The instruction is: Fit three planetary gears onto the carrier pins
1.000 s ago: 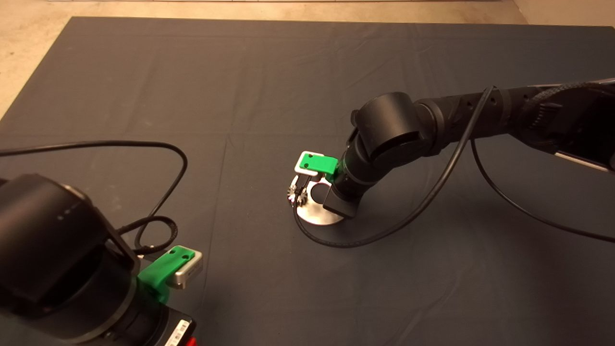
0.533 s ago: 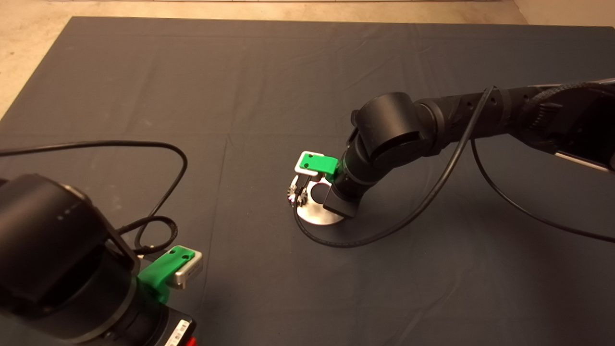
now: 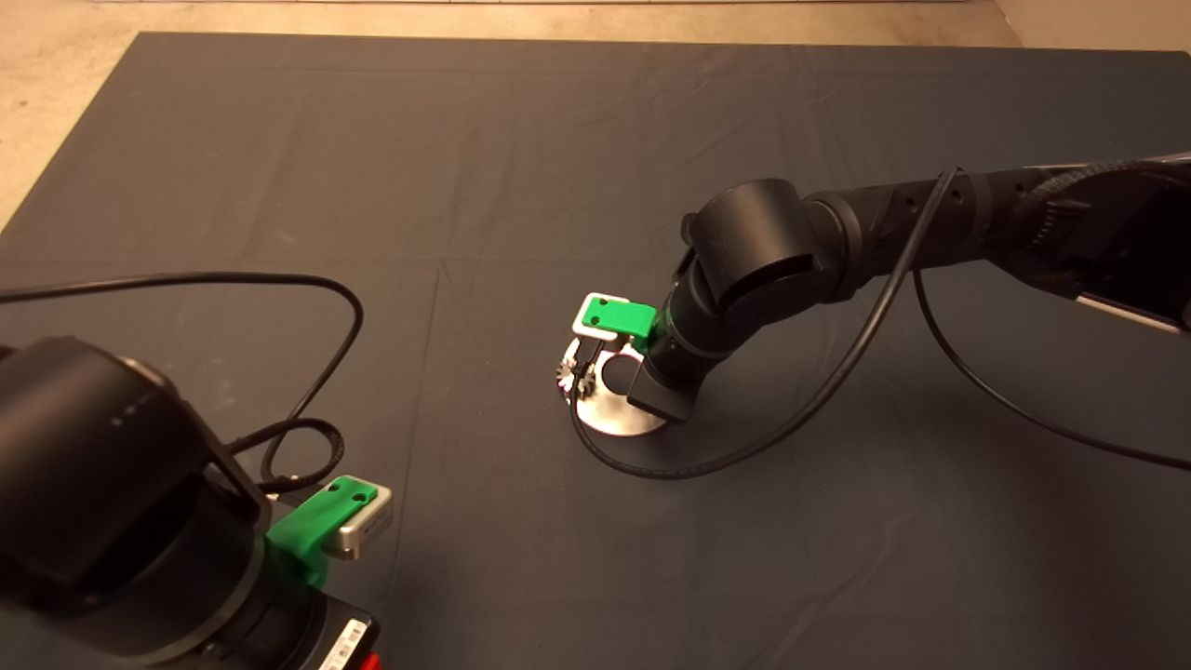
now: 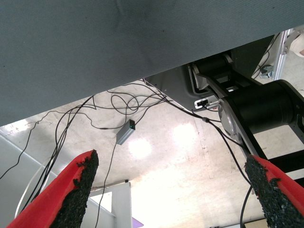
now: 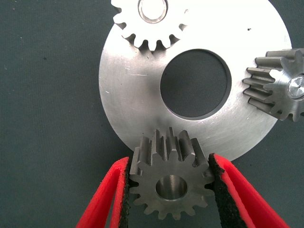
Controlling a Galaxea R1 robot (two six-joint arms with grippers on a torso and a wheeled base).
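The round silver disc (image 5: 123, 95) with a large centre hole lies on the mat; it also shows in the head view (image 3: 616, 421). Two gears sit on pins on it: one gear (image 5: 152, 21) and another gear (image 5: 278, 88) with its pin top (image 5: 297, 88) showing. My right gripper (image 5: 169, 192) is shut on the third gear (image 5: 169, 183), held flat over the disc's rim near the mat's middle (image 3: 582, 370). The third pin is hidden. My left gripper (image 4: 173, 178) is parked at the lower left, open and empty.
A black cable (image 3: 307, 279) loops over the mat's left part. The right arm's cable (image 3: 670, 470) curves above the mat just in front of the disc. The left wrist view looks past the mat's edge at floor cables and a robot base (image 4: 256, 104).
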